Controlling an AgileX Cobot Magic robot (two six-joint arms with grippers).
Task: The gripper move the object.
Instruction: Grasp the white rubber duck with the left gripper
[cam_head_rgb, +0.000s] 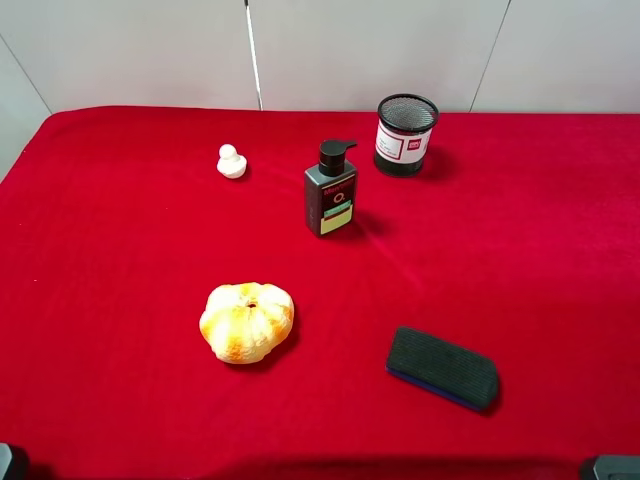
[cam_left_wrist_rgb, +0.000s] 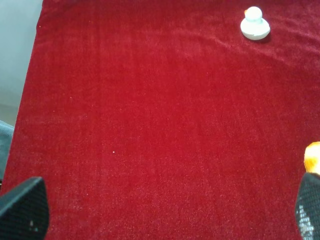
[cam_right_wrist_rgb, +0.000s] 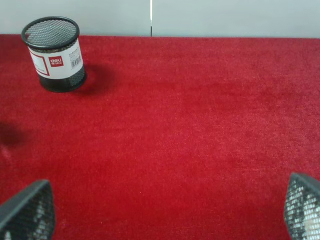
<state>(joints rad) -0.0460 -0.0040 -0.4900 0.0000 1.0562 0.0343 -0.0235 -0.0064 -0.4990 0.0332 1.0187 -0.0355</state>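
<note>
The tiny white duck figurine (cam_head_rgb: 232, 161) stands upright on the red cloth at the back left. It also shows far ahead in the left wrist view (cam_left_wrist_rgb: 255, 23). My left gripper (cam_left_wrist_rgb: 165, 210) is open and empty, its two mesh-padded fingertips (cam_left_wrist_rgb: 22, 207) wide apart above bare cloth, well short of the duck. My right gripper (cam_right_wrist_rgb: 165, 207) is open and empty over bare cloth on the right side. In the high view only dark bits of the arms show at the bottom corners.
An orange-and-white pumpkin-like lump (cam_head_rgb: 247, 321) lies front left, its edge showing in the left wrist view (cam_left_wrist_rgb: 312, 157). A dark pump bottle (cam_head_rgb: 331, 190) stands mid-table. A black mesh pen cup (cam_head_rgb: 406, 134) (cam_right_wrist_rgb: 53, 53) stands behind it. A black eraser (cam_head_rgb: 443, 368) lies front right.
</note>
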